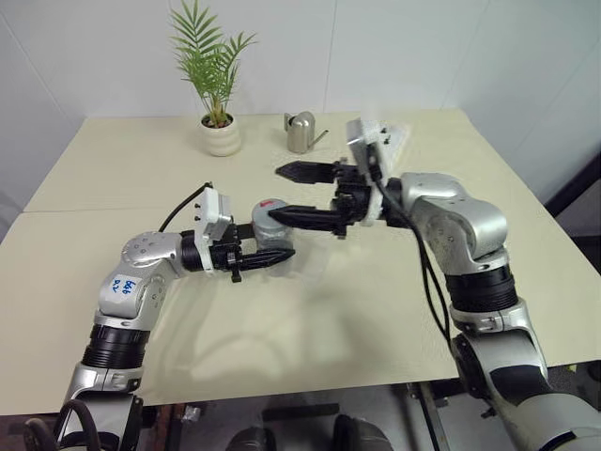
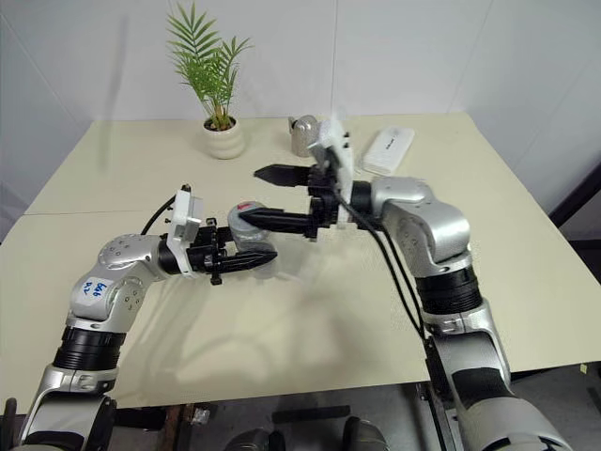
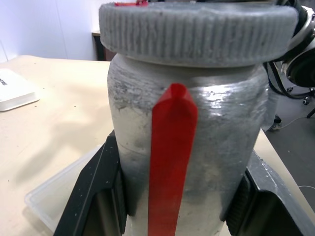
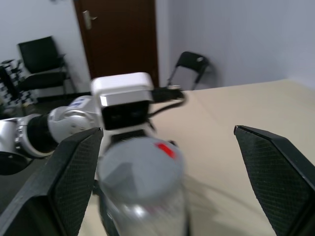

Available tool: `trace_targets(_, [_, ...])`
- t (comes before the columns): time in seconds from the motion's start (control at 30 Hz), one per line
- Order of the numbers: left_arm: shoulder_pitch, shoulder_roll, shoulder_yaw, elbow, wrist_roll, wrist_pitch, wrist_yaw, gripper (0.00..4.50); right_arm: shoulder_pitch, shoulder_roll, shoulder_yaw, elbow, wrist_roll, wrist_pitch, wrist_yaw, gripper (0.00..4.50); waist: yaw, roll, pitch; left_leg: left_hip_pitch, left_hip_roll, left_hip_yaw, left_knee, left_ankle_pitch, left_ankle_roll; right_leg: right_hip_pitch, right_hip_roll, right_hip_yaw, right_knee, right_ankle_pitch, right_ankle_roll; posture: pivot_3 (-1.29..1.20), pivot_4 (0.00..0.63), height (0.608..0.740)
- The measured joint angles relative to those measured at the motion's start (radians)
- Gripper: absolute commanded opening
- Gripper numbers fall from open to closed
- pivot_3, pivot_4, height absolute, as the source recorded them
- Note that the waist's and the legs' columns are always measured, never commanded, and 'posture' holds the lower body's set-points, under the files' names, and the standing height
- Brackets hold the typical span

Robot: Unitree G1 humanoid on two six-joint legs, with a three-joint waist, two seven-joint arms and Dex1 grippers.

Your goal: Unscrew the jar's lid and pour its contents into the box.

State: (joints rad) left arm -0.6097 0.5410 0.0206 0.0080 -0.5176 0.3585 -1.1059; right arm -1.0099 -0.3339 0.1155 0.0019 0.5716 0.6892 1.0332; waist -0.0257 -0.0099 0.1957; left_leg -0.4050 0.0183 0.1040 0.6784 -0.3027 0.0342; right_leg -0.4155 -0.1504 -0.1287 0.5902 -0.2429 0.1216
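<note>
Gripping the jar on both sides of its body, my left gripper holds it upright above the cream worktop, near the middle of the scene. The grey ribbed lid sits on the jar's mouth, a small red mark on its top. The left wrist view adds what the head cameras do not: a red stripe running down the jar's frosted, silvery wall, the two black fingers pressed against that wall, and a corner of the clear box lying on the worktop beneath and behind the jar. I cannot make out the contents through the clouded wall.

To the right, my right gripper points toward the jar with its jaws spread wide, holding nothing. One finger only overlaps the lid's edge in the head views, not touching it; the other stands well clear above and behind it. The right wrist view looks past those spread fingers onto the blurred lid.

Along the far edge of the worktop stand a potted palm, a metal watering can, and, in the right eye view, a white oblong case.
</note>
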Motion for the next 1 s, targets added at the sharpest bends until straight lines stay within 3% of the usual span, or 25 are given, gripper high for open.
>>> trace_targets(0.23, [-0.007, -0.012, -0.006, 0.005, 0.009, 0.000, 0.000, 1.96, -0.002, 0.038, 0.083, 0.000, -0.063, -0.009, -0.044, 4.49, -0.001, 0.000, 0.000, 0.000, 0.000, 0.000, 0.000, 0.000, 0.000, 0.000, 0.000, 0.000, 0.000, 0.000, 0.000, 0.00, 0.150, 0.740])
trace_targets(1.0, [0.001, -0.012, -0.003, -0.002, 0.009, 0.012, 0.014, 1.96, 0.003, -0.014, 0.033, 0.039, -0.051, -0.013, 0.016, 4.49, -0.001, 0.000, 0.000, 0.000, 0.000, 0.001, 0.000, 0.000, 0.001, 0.000, 0.000, 0.000, 0.000, 0.000, 0.000, 0.00, 0.150, 0.740])
